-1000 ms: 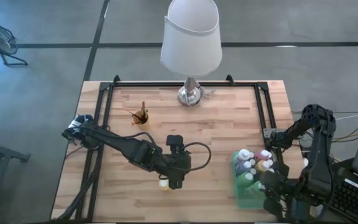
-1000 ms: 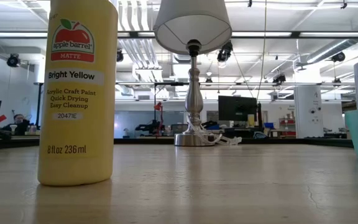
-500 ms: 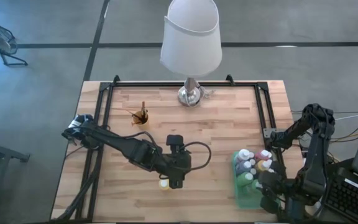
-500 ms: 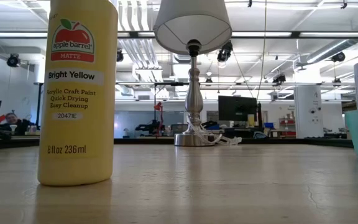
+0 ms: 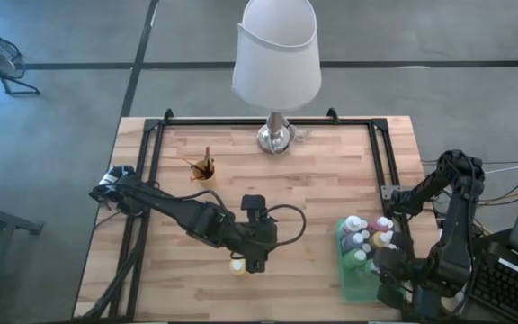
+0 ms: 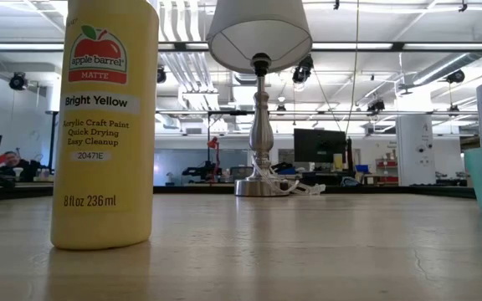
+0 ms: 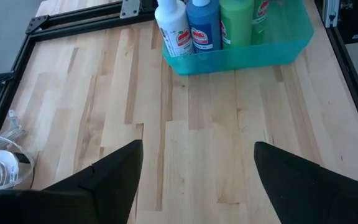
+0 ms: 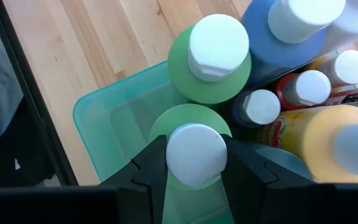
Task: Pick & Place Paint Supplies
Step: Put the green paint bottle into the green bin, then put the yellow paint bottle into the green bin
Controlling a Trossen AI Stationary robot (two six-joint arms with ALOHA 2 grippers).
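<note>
A yellow paint bottle (image 5: 237, 265) stands upright on its base mid-table, large in the low view (image 6: 103, 125). My left gripper (image 5: 255, 259) hovers right beside it, open (image 7: 197, 149), with only bare wood between the fingers. My right gripper (image 5: 380, 272) is over the teal bin (image 5: 344, 281) at the near right corner, shut on a green paint bottle (image 8: 191, 127). Green, blue, red, yellow and white bottles (image 8: 213, 56) stand packed in the bin. A small cup of dark-handled brushes (image 5: 203, 167) stands toward the far left. My right gripper holds the green paint bottle by its white cap (image 8: 194, 155), pinched between the two fingers (image 8: 149, 167) from above, pointing down. The bottle is upright inside the teal bin; whether its base rests on the bin floor is hidden.
A tall lamp with a white shade (image 5: 277, 54) stands on its metal base (image 5: 275, 137) at the far middle of the table. A black frame (image 5: 151, 144) runs along the table's edges. Bare wood lies between the yellow bottle and the bin (image 7: 247, 53).
My right gripper has come down slightly over the bin, staying shut on the green bottle.
</note>
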